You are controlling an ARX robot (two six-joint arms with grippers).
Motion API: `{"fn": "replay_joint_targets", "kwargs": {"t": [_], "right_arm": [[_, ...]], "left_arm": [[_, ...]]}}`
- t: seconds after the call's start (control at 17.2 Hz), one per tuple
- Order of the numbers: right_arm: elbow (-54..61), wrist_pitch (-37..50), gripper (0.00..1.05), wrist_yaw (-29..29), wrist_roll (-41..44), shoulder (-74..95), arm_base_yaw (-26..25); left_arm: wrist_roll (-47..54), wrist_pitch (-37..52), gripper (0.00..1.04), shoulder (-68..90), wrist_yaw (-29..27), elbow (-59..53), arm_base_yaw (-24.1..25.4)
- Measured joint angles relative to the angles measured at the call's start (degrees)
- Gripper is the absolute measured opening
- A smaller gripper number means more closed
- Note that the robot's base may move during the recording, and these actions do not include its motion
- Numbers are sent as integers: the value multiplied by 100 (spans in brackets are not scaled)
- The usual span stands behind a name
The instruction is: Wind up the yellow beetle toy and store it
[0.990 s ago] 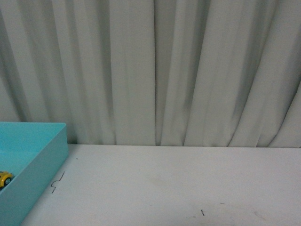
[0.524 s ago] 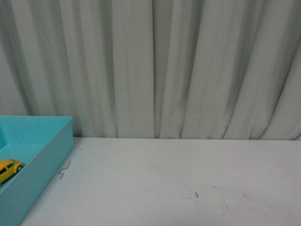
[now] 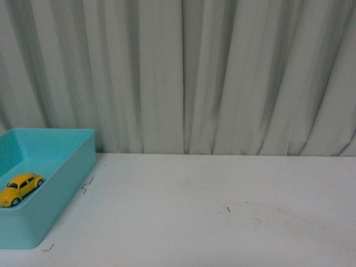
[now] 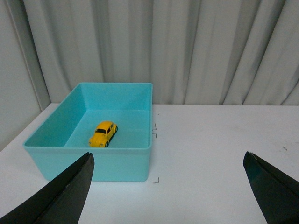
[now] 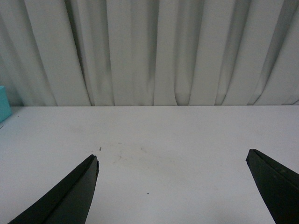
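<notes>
The beetle (image 4: 103, 134) sits on its wheels on the floor of the teal bin (image 4: 88, 162), well inside the walls and touching none of them, so the storing already looks done. The bin stands on the white tabletop (image 3: 211, 211) at its left side, in front of a grey curtain (image 3: 183, 72). The left claw (image 4: 168, 186) hangs spread wide and empty, back from the bin's near wall, with the beetle ahead of it and toward its left finger (image 4: 56, 196); the car's long axis runs roughly away from the claw, slightly slanted. The right claw (image 5: 173, 186) is likewise wide open and empty, over bare tabletop, and from its camera only a sliver of the bin shows at the edge. The left arm is plainly the nearer one if the car needs another touch; any reach would have to come down over the near wall. In the front view neither arm appears, and the bin is cut off by the frame's left edge. No winding key or mechanism can be made out, and whether the toy has been wound cannot be told.
</notes>
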State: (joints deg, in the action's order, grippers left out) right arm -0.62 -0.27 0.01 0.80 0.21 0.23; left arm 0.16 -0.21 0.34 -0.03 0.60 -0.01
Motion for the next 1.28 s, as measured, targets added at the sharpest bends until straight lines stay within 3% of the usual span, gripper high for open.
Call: {"fn": "replay_joint_targets", "kwargs": {"t": [1.28], "right_arm": [[0,11,98,0,0,-2,0]], "left_arm": [[2,2,98,0,0,0,0]]}}
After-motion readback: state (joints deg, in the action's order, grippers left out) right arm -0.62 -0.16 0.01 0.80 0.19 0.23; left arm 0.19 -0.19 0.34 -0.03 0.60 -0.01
